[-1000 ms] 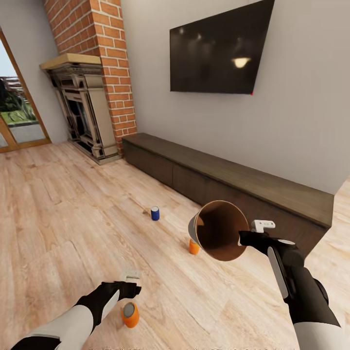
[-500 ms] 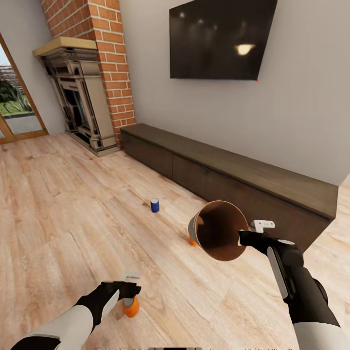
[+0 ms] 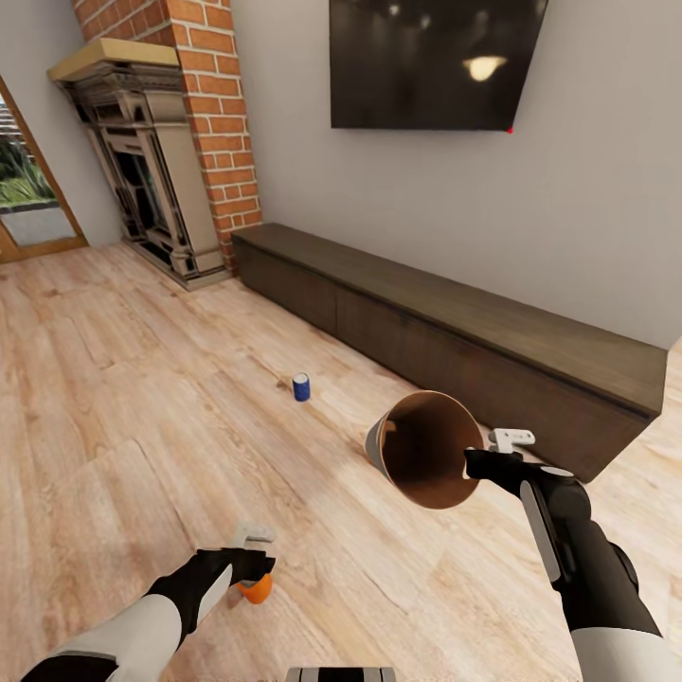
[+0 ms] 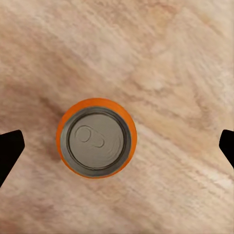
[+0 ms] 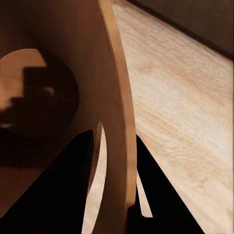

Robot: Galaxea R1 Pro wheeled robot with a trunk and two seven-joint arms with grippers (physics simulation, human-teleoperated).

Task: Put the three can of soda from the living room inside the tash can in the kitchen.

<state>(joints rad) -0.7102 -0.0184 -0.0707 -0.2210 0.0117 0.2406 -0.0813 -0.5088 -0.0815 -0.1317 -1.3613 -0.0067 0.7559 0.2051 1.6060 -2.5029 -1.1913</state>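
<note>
1. The pale wood-plank floor (image 3: 114,398) of the living room runs to a long dark wooden bench (image 3: 455,327) along the far grey wall, with a black wall screen (image 3: 426,62) above it and a brick fireplace (image 3: 161,161) at the far left.
2. A blue can (image 3: 301,386) with a white band stands upright on the floor in the middle of the room, well apart from both arms, with open floor all round it.
3. An orange can (image 4: 96,138) stands upright on the floor at the near left, its long axis vertical; its silvery round top with the pull tab faces the left wrist camera.
4. The left pincer (image 3: 248,559) hangs over this can, its fingers spread wide to either side and clear of it; in the head view the pincer covers much of the can.
5. The right pincer (image 3: 476,463) is closed on the rim of the tash can (image 3: 426,450), one finger inside and one outside, beside the slot handle.
6. The tash can is held off the floor, tipped on its side, its round mouth facing the near right and its narrow base pointing far left; it is smooth and coppery-brown inside, grey outside.
</note>
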